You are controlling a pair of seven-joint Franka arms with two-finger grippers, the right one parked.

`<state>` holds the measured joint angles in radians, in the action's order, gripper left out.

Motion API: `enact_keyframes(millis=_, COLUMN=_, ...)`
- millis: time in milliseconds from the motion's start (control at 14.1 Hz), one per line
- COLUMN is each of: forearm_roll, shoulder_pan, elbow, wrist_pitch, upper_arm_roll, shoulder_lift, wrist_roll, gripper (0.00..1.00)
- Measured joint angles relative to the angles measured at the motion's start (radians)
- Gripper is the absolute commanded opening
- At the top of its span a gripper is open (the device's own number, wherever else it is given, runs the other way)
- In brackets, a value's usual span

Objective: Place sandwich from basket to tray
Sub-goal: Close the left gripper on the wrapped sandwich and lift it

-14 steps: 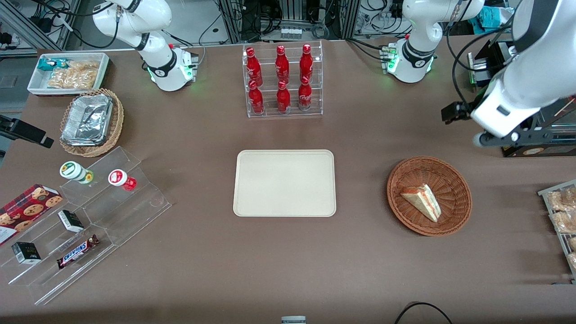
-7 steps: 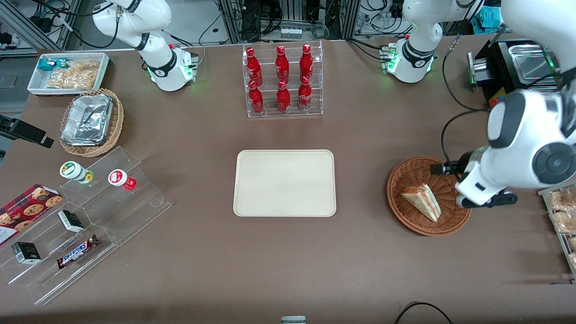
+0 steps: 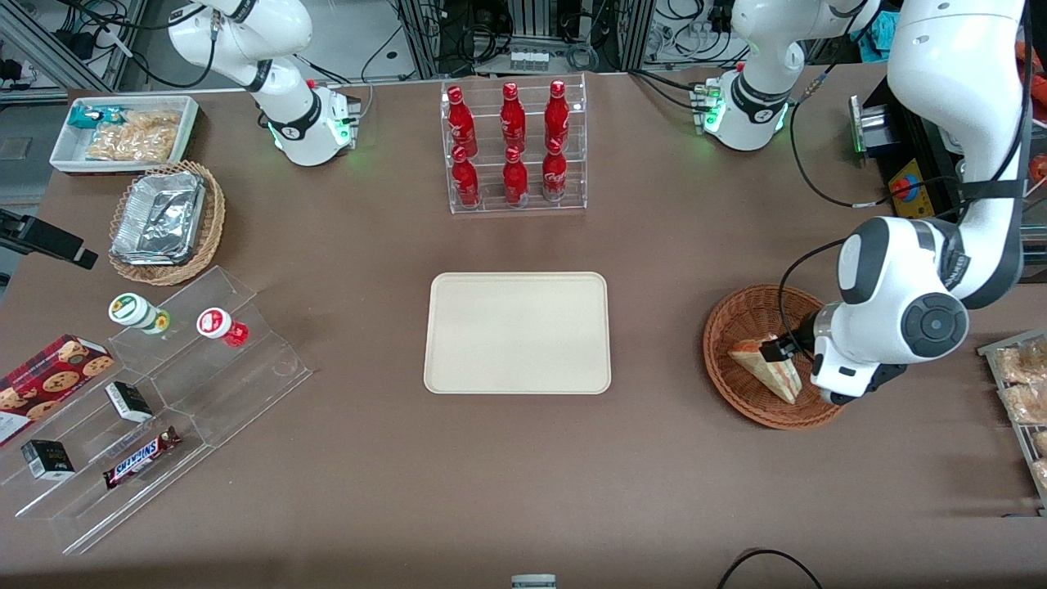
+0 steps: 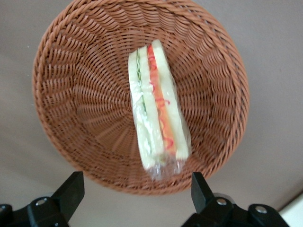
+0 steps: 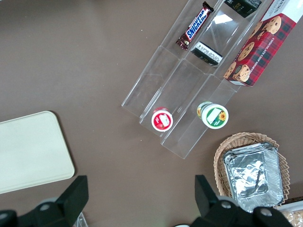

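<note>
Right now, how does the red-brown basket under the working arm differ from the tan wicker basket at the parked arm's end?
The red-brown basket is round, dark and holds one wrapped sandwich; the tan basket is lighter and filled with crinkled foil trays. The gripper hangs open above the red-brown basket, while nothing hangs over the tan basket. Both are woven and rest on the brown table.
</note>
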<state>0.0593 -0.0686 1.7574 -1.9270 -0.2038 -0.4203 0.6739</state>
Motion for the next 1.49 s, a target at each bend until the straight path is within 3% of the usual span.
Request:
enact_keyframes(millis=850, forearm_roll=-0.005, shoulder_pan=-0.002, elbow=0.106, wrist_pitch=-0.224, upper_arm_roll=0.000, shoulder_lift=-0.053, wrist_roll=0.154, gripper=0.98)
enact_keyframes(millis=921, forearm_roll=-0.005, shoulder_pan=-0.002, elbow=0.126, wrist_pitch=-0.257, upper_arm_roll=0.000, shoulder_lift=-0.057, wrist_roll=0.156, gripper=0.90)
enact_keyframes(millis=1063, forearm_roll=-0.005, shoulder_pan=-0.002, elbow=0.154, wrist_pitch=-0.298, upper_arm_roll=0.000, shoulder_lift=-0.064, wrist_roll=0.158, gripper=0.54)
enact_keyframes(millis=1205, forearm_roll=-0.005, shoulder_pan=-0.002, elbow=0.158, wrist_pitch=-0.302, upper_arm_roll=0.000, shoulder_lift=-0.064, wrist_roll=0.161, gripper=0.28)
enact_keyframes(millis=1276, forearm_roll=-0.005, shoulder_pan=-0.002, elbow=0.158, wrist_pitch=-0.304, upper_arm_roll=0.000, shoulder_lift=-0.064, wrist_roll=0.161, gripper=0.21)
enact_keyframes(millis=1488, forearm_roll=-0.005, shoulder_pan=-0.002, elbow=0.154, wrist_pitch=-0.305, upper_arm_roll=0.000, shoulder_lift=-0.061, wrist_roll=0.162, gripper=0.17)
